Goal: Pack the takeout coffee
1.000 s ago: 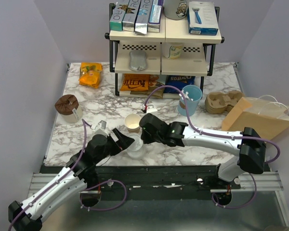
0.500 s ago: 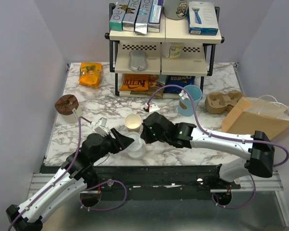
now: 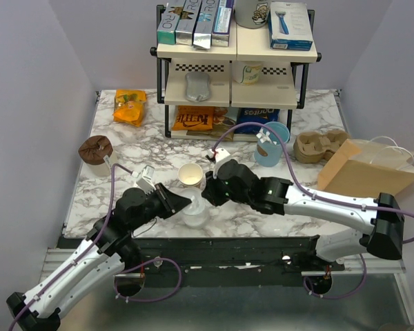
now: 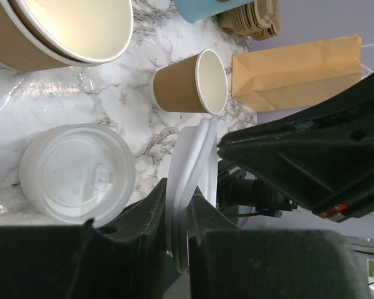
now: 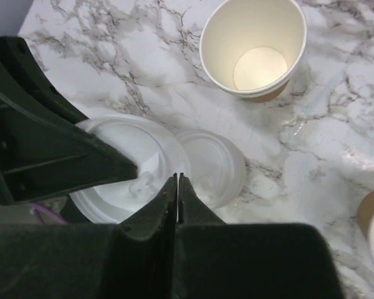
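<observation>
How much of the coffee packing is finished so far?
Not much is done: no cup in view wears a lid. In hand: the left gripper pinches a white lid on edge, with the right gripper nearly shut beside it. A tan cup stands open. Left to do: lidding a cup and putting it in the brown paper bag.

White marble table [image 3: 152,152] with grey lines, closed in by plain pale purple walls [image 3: 41,83] at the left, back and right edges, a small black-legged shelf rack [image 3: 207,96] by the back edge, soft even light.
</observation>
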Action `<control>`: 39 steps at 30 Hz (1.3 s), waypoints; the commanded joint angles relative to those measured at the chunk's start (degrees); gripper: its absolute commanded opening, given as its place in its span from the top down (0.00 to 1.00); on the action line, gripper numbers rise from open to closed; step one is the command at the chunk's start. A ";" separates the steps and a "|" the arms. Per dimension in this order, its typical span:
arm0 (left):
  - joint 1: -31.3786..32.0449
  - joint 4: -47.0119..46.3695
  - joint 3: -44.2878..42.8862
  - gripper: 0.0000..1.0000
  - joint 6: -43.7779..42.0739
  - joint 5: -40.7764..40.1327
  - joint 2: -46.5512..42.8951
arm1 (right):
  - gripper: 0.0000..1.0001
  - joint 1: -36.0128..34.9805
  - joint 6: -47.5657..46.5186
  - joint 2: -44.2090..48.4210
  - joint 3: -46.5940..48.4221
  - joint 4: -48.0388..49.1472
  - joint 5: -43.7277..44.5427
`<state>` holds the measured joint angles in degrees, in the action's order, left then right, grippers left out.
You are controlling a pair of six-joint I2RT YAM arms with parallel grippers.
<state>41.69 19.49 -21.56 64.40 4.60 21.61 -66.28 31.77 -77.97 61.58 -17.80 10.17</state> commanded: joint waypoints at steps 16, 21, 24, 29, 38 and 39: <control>-0.21 15.49 -22.21 0.92 18.12 7.53 12.05 | 0.19 -1.39 -64.81 24.19 -24.94 35.22 -19.14; -0.21 18.29 -23.43 0.92 20.50 5.25 11.79 | 0.20 -4.29 -69.64 22.34 -25.28 39.59 -14.66; -0.21 21.02 -25.28 0.92 20.50 4.02 12.14 | 0.20 -5.61 -71.57 22.60 -26.68 43.02 -13.69; -0.21 21.64 -26.42 0.92 20.24 4.98 13.28 | 0.22 -5.96 -72.20 21.38 -25.03 40.85 -15.01; -0.21 24.02 -28.97 0.92 20.68 4.45 15.84 | 0.28 -9.39 -71.93 16.02 -20.63 34.77 -15.98; -0.12 24.28 -29.06 0.92 20.59 4.54 16.10 | 0.29 -9.65 -72.54 15.75 -20.54 35.11 -13.97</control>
<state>41.67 42.00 -48.82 84.23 9.41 37.26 -74.30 -39.13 -60.82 38.22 18.63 -5.82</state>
